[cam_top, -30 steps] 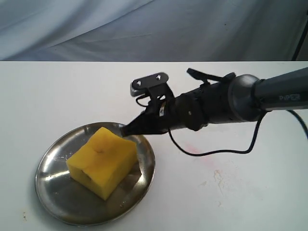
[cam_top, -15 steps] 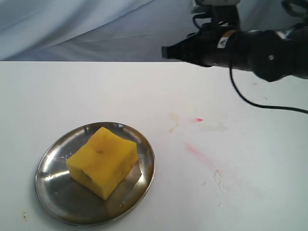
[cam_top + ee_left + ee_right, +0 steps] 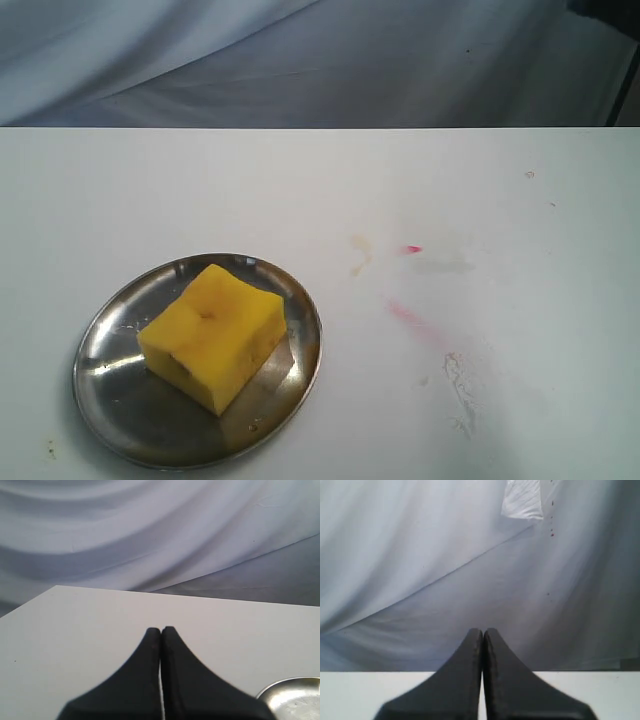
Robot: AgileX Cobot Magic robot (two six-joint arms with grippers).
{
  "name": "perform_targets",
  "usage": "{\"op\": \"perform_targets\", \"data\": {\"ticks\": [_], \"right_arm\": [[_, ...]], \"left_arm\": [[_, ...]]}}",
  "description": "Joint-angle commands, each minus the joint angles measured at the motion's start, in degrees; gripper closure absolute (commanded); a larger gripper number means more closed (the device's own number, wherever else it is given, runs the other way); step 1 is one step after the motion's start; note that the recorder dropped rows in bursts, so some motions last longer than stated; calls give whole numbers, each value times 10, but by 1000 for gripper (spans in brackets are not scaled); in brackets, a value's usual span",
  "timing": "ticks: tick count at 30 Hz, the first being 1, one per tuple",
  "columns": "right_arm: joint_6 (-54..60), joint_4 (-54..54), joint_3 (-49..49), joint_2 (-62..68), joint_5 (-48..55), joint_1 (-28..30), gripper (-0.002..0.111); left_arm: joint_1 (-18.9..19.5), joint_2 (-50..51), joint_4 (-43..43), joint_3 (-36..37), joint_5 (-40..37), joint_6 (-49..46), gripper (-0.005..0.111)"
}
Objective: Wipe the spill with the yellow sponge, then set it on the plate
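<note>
Sponge [image 3: 212, 335] on plate [image 3: 118, 402]; tools [image 3: 161, 630] [image 3: 483, 631] seemingly closed

No readable text, label, brand or number anywhere — none on any surface.

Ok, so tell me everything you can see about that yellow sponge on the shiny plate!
The yellow sponge is a thick, bright-yellow foam block, roughly box-shaped, with a dent in its top and a few small dark marks. It looks soft and a bit squashed. It sits flat on the round steel plate, turned so that one corner faces the camera, and it covers much of the plate's middle. Only the plate touches it.
</note>
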State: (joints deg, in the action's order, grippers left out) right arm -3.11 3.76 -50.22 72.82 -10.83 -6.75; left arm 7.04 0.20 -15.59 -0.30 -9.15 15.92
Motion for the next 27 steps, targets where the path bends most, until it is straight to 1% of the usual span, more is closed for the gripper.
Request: {"op": "perform_targets", "data": {"ticks": [1, 7, 15, 23, 27], "right_arm": [[-1, -23, 29, -61, -27, 9, 108], [-1, -48, 77, -164, -35, 9, 108], [0, -61, 160, -308, -81, 9, 108], [20, -61, 210, -436, -75, 9, 108], [20, -61, 225, -487, -38, 9, 108]], "left_arm": [[-3, -2, 0, 3, 1, 0, 107], [-3, -2, 0, 3, 1, 2, 107], [-3, -2, 0, 3, 1, 2, 107], [-3, -2, 0, 3, 1, 1, 107], [-3, -2, 0, 3, 1, 1, 107]]}}
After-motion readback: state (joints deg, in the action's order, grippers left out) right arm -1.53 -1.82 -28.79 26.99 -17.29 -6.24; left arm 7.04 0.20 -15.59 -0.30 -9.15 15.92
